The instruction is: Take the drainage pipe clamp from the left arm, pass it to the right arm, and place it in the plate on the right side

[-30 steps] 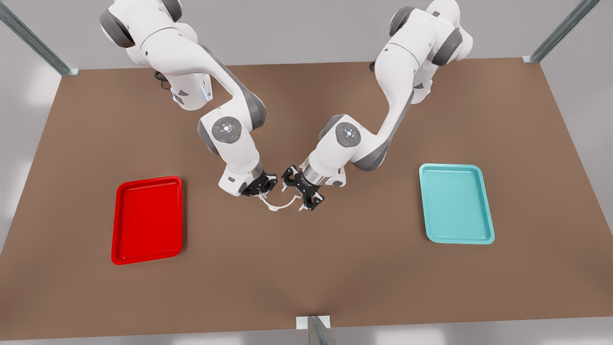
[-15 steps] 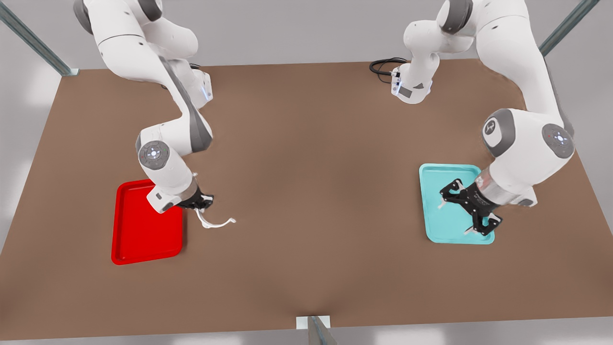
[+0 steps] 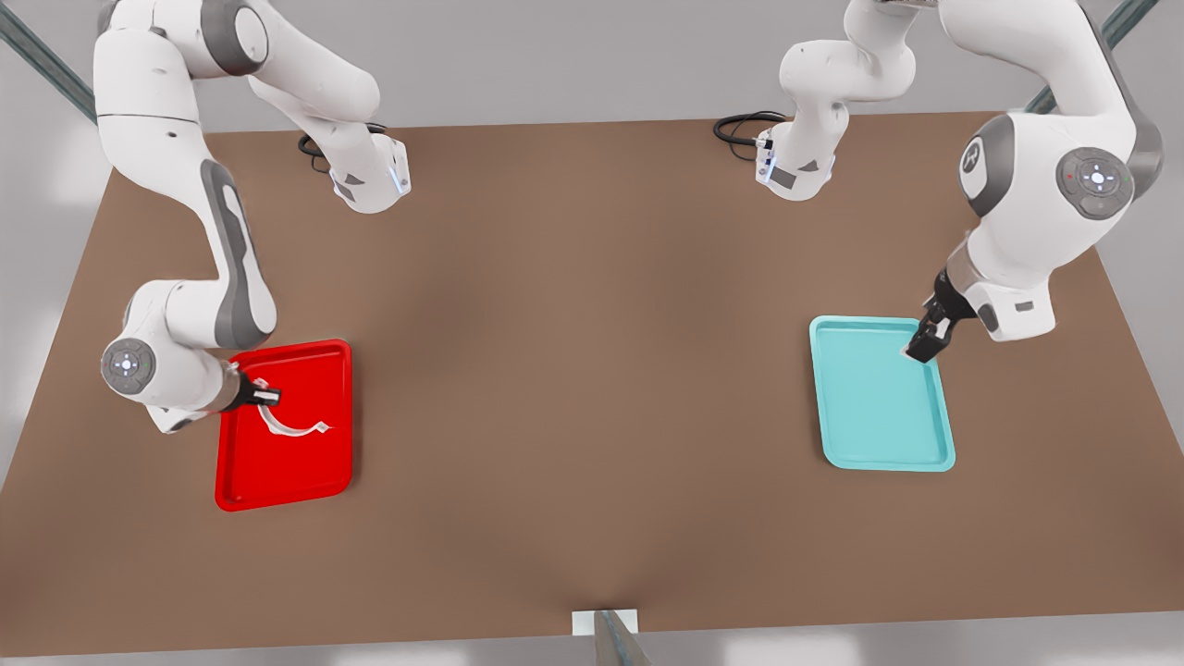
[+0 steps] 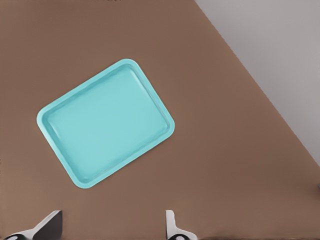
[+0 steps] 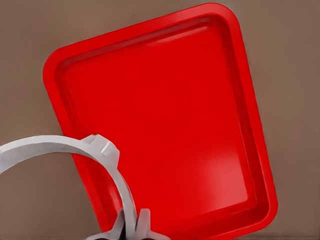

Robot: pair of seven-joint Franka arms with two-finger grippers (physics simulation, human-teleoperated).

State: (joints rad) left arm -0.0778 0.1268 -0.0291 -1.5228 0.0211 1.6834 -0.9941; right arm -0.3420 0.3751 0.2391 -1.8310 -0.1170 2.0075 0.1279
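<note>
The drainage pipe clamp (image 3: 294, 428), a thin white half-ring with flared tabs, hangs over the red plate (image 3: 277, 472) at the front view's left. My right gripper (image 3: 265, 397) is shut on one end of it, just above the plate's far left part. In the right wrist view the clamp (image 5: 65, 145) curves away from the closed fingertips (image 5: 142, 222), with the plate (image 5: 175, 125) below. My left gripper (image 3: 925, 343) hovers at the far right corner of the teal tray (image 3: 883, 398), open and holding nothing; its spread fingertips (image 4: 172, 225) show beside the tray (image 4: 107, 122).
A black cable (image 3: 740, 125) lies by the arm base at the back. A metal post (image 3: 610, 634) stands at the table's front edge. Bare brown tabletop (image 3: 583, 370) stretches between the two trays.
My right gripper has carried the clamp from beside the red plate to over it. My left gripper has pulled back from over the teal tray's middle to its far right corner.
</note>
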